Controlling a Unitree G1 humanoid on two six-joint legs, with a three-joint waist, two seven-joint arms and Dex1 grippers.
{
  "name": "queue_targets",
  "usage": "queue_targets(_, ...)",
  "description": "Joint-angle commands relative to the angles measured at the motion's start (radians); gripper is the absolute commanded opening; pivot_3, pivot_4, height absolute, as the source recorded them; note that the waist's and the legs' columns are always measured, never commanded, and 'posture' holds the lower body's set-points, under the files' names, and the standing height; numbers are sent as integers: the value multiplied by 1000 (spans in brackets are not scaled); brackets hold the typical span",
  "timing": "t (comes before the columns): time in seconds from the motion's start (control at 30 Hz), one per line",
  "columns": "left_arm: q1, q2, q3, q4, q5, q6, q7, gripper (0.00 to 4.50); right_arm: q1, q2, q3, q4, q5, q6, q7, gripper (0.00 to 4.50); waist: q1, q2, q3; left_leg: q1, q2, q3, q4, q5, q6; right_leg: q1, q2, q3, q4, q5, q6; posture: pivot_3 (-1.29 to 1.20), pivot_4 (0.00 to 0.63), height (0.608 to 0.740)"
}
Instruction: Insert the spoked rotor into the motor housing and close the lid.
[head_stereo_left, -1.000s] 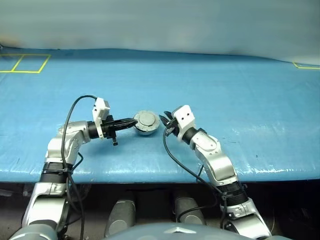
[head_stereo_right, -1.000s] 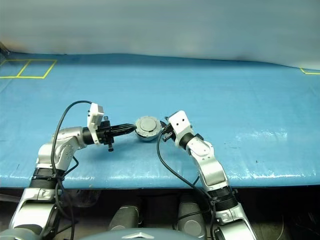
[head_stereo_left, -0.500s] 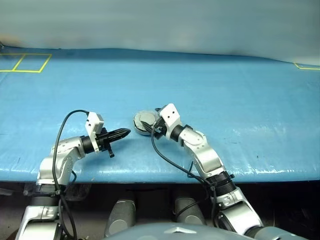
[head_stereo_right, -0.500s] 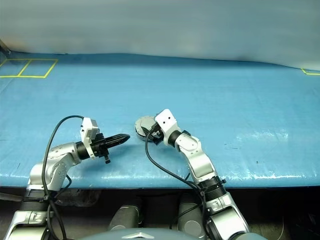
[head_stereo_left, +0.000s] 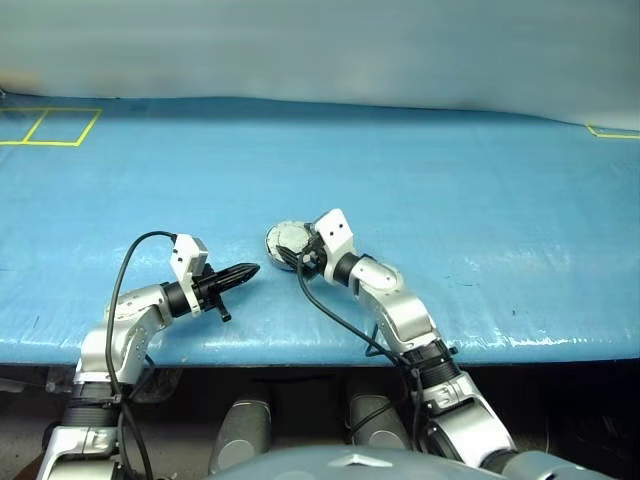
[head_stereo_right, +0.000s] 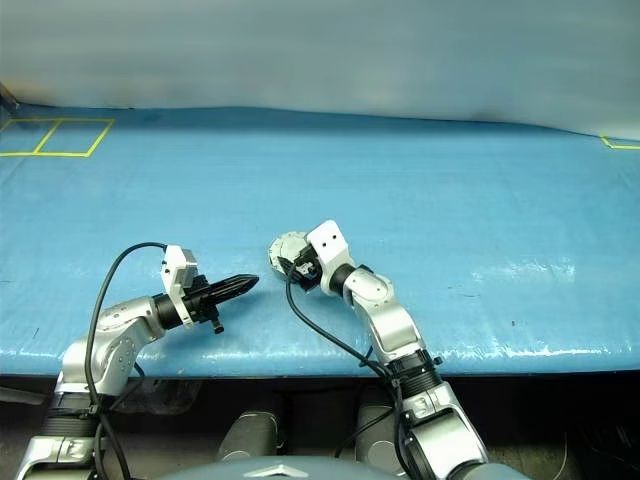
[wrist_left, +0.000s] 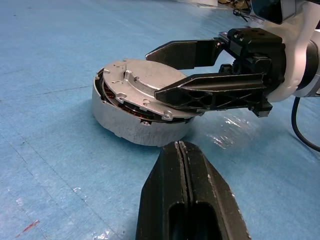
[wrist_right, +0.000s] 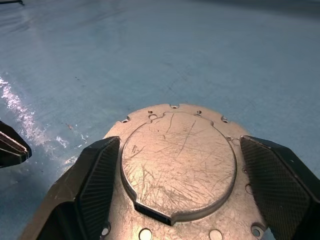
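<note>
Since a second ago: left gripper (head_stereo_left: 250, 270) drawn back off the motor housing (wrist_left: 140, 127) and lowered toward the near edge of the bench (head_stereo_left: 450, 180); right gripper (wrist_left: 185, 72) swung in over the housing from the right. Housing sitting flat on the blue bench, near its front edge and about midway between the two arms. Lid (wrist_right: 177, 162) folded down on top, plain scratched grey face upward, slightly raised at one side so that a sliver of copper windings (wrist_left: 117, 97) shows in the gap. Right fingers (wrist_right: 97, 175) spread wide, one at each side of the lid, astride it rather than clamped. Left fingers (wrist_left: 172, 180) pressed tight together, holding nothing, just beside the housing and pointing at it.
</note>
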Motion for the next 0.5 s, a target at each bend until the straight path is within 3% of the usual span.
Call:
queue_targets(0.03, 5, -1, 14, -37, -16, -22, 4, 0, -10, 11, -8, -14, 13, 13, -1, 3036, 0, 0, 0, 0, 0, 0, 0, 0, 0, 0, 0, 0, 0, 0, 0, 0, 150, 740)
queue_targets(0.5, 33, -6, 8, -35, -13, -23, 34, 0, -17, 42, 32, -91, -23, 73, -75, 3009, -1, 0, 0, -1, 0, 0, -2, 0, 0, -2, 0, 0, 0, -1, -1, 0, 150, 740)
